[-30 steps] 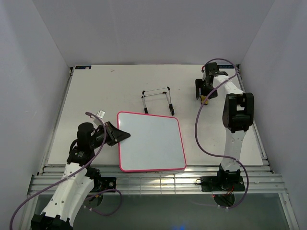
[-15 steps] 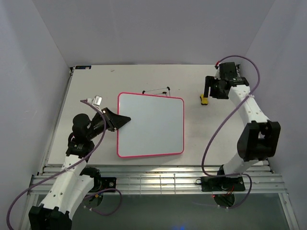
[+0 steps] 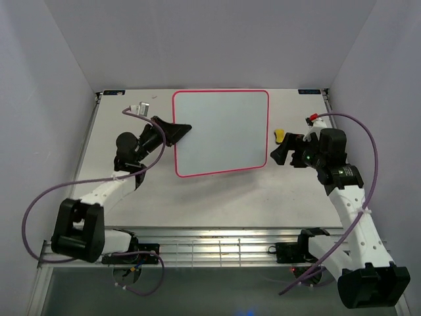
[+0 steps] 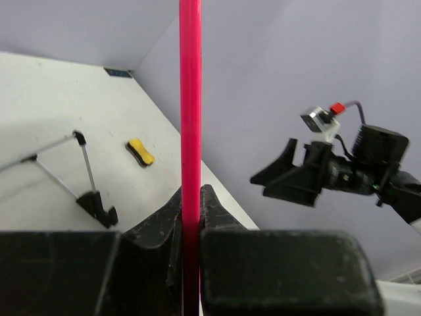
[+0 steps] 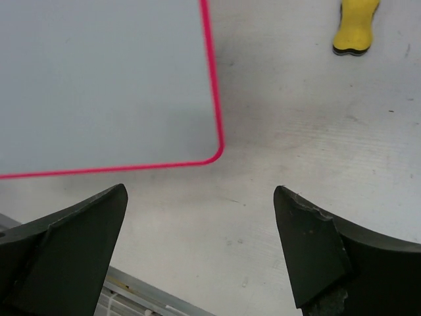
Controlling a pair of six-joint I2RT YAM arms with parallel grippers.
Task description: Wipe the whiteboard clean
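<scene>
Pink-red edging frames the whiteboard [image 3: 220,131], which sits toward the far middle of the table [image 3: 217,197] in the overhead view, its face plain white. The left gripper [image 3: 181,130] has its jaws clenched on the board's left edge. The left wrist view shows the thin red rim [image 4: 190,99] running straight up from between the two black fingers [image 4: 158,230], with the table surface off to its left; the board is held up off the table, face up.

A small yellow eraser [image 3: 279,136] lies on the table just beside the board's right side. A thin wire stand [image 4: 85,191] rests on the table near the eraser in the left wrist view.

The right gripper [image 3: 279,155] hovers near the board's lower right corner, close to the eraser, its jaws spread wide and grasping nothing. Its own camera looks down between them [image 5: 199,197] at the board's rounded corner [image 5: 210,148] and the eraser [image 5: 356,26] beyond.
</scene>
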